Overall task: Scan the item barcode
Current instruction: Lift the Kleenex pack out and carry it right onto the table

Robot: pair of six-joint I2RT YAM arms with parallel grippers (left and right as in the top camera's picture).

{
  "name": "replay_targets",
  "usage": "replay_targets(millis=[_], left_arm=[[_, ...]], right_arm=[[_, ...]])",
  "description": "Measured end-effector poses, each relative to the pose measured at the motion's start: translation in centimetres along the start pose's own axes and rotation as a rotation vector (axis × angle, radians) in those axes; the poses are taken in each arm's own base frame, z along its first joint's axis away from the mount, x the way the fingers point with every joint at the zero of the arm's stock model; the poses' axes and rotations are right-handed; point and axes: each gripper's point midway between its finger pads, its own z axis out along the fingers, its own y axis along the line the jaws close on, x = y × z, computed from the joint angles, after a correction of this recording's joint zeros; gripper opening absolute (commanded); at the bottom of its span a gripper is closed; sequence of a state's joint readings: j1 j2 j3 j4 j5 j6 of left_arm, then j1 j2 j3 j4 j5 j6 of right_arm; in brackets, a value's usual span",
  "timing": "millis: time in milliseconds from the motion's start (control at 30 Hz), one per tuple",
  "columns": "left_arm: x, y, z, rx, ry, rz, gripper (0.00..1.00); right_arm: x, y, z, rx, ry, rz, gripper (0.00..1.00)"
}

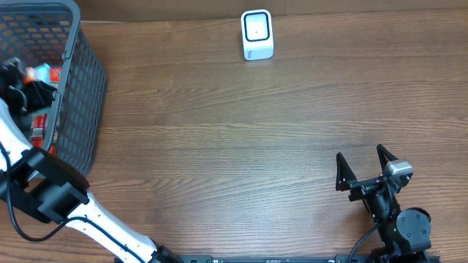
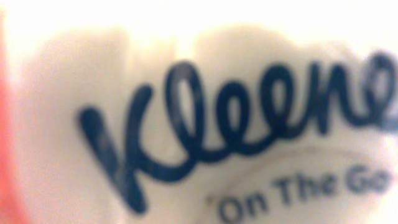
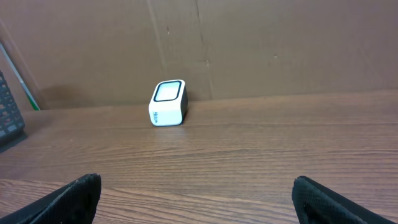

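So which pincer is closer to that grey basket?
Left. The left pincer is down inside the basket; the right pincer sits far across the table.

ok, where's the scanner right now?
Overhead view: the white scanner stands at the far edge of the table, near centre, well right of the basket.

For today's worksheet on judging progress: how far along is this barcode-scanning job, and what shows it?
Done: the left gripper is down in the basket. In hand: a Kleenex pack fills its camera, but a grip cannot be confirmed. Left: lift the pack out and show its barcode to the scanner. The right gripper stands open, idle.
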State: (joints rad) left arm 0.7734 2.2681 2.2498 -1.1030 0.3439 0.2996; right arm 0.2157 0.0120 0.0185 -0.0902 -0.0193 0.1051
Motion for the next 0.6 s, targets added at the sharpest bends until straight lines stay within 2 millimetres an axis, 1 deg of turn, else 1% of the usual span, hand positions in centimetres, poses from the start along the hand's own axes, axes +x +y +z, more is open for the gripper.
replay_targets(millis=[33,133,167,200,267,300,367,400,433,500,600], left_arm=[[-0.9,-0.1,-1.0,-0.009,-0.029,0.001,0.39],[-3.6,-0.9,-5.3,-0.038,-0.134,0.003,0.39],[-4.2,-1.2,-6.8,-0.046,-0.165,0.000,0.37],[-5.1,-1.9,-9.4,-0.057,-0.216,-0.001,0.35],[-6.1,-3.2,-13.2,-0.065,-0.290,-0.014,0.32],[-6.3,-3.8,-14.8,-0.061,-0.318,-0.020,0.31],[-6.8,-5.7,-18.5,-0.033,-0.385,-0.023,0.30],[-6.9,-6.5,-19.8,-0.017,-0.411,-0.022,0.30],[-7.0,-7.7,-21.7,0.005,-0.447,-0.015,0.30],[-7.0,-9.8,-24.4,0.049,-0.495,-0.008,0.30],[-6.6,-13.0,-27.1,0.107,-0.536,0.005,0.27]], right_arm=[[0.0,0.0,0.0,0.000,0.000,-0.001,1.00],[0.0,0.0,0.0,0.000,0.000,0.000,1.00],[0.0,0.0,0.0,0.000,0.000,0.000,1.00],[0.0,0.0,0.0,-0.001,-0.001,0.000,1.00],[0.0,0.0,0.0,0.000,0.000,0.000,1.00],[0.0,0.0,0.0,0.000,0.000,0.000,1.00],[0.0,0.0,0.0,0.000,0.000,0.000,1.00],[0.0,0.0,0.0,0.000,0.000,0.000,1.00],[0.0,0.0,0.0,0.000,0.000,0.000,1.00],[0.0,0.0,0.0,-0.001,0.000,0.000,1.00],[0.0,0.0,0.0,0.000,0.000,0.000,1.00]])
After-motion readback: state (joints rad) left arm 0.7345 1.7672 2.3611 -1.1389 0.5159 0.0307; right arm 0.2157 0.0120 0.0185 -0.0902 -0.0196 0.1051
